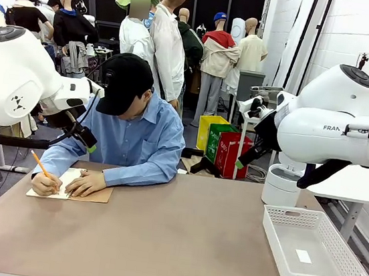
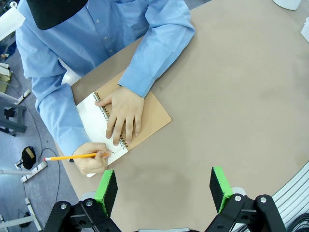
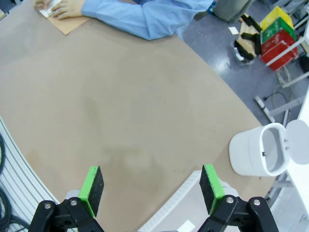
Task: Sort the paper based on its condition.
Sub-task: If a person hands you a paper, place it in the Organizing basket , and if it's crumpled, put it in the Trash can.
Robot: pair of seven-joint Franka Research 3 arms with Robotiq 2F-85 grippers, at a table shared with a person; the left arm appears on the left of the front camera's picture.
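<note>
Near: left gripper (image 2: 163, 181) and right gripper (image 3: 151, 181) hover, jaws spread, empty. Right: basket (image 1: 296, 212), bin (image 1: 281, 187) beyond. Far left: paper (image 2: 89, 118), seemingly the notebook (image 1: 96, 196) page a person (image 1: 141, 136) writes on; best wait until it is released before reaching.

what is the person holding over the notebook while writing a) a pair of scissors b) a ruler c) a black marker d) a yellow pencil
d, the left wrist view shows a yellow pencil gripped in the person's hand, its tip at the open notebook.
</note>
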